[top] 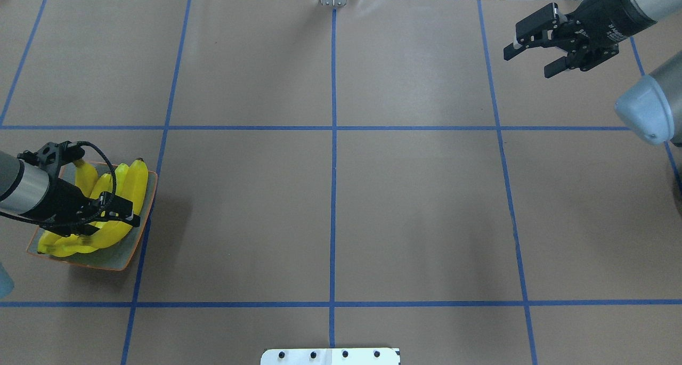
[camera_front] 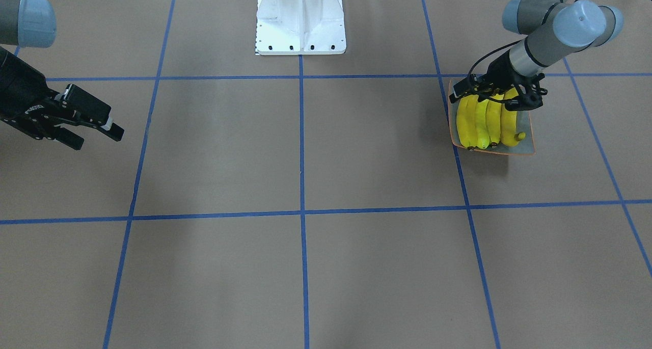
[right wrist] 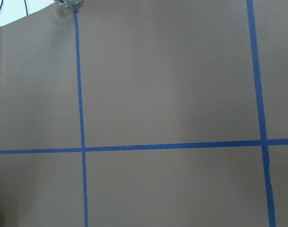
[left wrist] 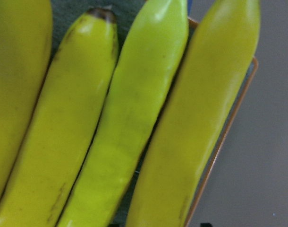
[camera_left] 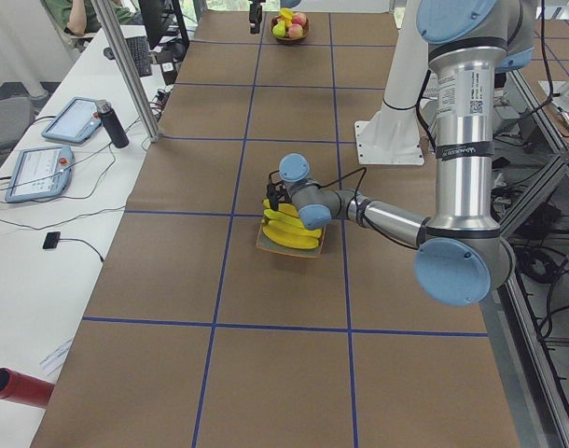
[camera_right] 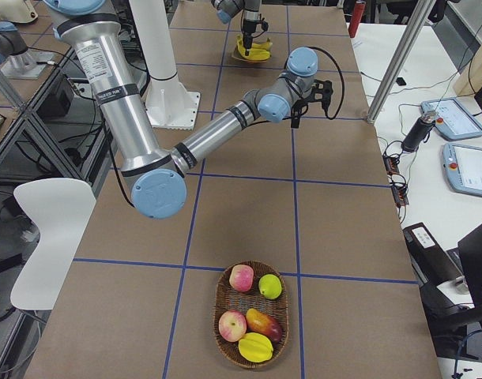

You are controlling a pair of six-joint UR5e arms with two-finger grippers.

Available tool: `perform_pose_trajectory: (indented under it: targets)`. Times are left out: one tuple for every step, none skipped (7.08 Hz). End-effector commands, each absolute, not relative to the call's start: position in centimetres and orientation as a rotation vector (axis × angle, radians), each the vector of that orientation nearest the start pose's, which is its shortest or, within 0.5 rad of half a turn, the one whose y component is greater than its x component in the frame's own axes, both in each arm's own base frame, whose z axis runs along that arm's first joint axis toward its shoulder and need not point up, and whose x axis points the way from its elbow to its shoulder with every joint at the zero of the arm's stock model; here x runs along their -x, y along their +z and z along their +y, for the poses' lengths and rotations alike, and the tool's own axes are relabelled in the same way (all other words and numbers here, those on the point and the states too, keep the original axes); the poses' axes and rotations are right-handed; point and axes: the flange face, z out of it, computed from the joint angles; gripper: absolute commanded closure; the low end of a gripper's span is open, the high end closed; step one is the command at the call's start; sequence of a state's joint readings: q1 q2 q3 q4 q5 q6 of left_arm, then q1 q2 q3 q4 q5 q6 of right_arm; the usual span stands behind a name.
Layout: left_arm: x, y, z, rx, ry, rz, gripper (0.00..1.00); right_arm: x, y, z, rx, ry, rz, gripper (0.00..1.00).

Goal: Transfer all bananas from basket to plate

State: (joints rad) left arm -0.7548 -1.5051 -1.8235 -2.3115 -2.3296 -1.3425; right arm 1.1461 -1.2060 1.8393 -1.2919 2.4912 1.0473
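Front view, right side: four smooth, glossy yellow curved bananas [camera_front: 486, 122] lie side by side on the square grey-blue plate with the thin orange rim [camera_front: 527, 144]. The left gripper [camera_front: 468, 87] is right over their upper ends, its jaws wide open. The right gripper [camera_front: 99, 132], far left, gapes empty. Left wrist cam: waxy skins, one dark tip. Gripper lettering's unreadable.
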Motion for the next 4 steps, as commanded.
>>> perform_pose_trajectory:
  targets:
    - [-29.8, 46.1, -37.6, 0.191, -0.111, 1.13, 0.0, 18.8, 28.6, -54.8, -0.051, 0.129, -1.191, 0.01]
    - [-27.9, 45.2, -38.3, 0.204, -0.12, 1.158, 0.0, 18.8, 28.6, -54.8, -0.051, 0.129, -1.191, 0.0]
    - [-25.9, 44.4, -39.2, 0.198, -0.135, 1.185, 0.0, 18.7, 28.6, -54.7, -0.052, 0.128, -1.191, 0.0]
    - [-24.4, 43.9, -40.1, 0.16, -0.147, 1.197, 0.0, 18.7, 28.6, -54.7, -0.053, 0.129, -1.19, 0.0]
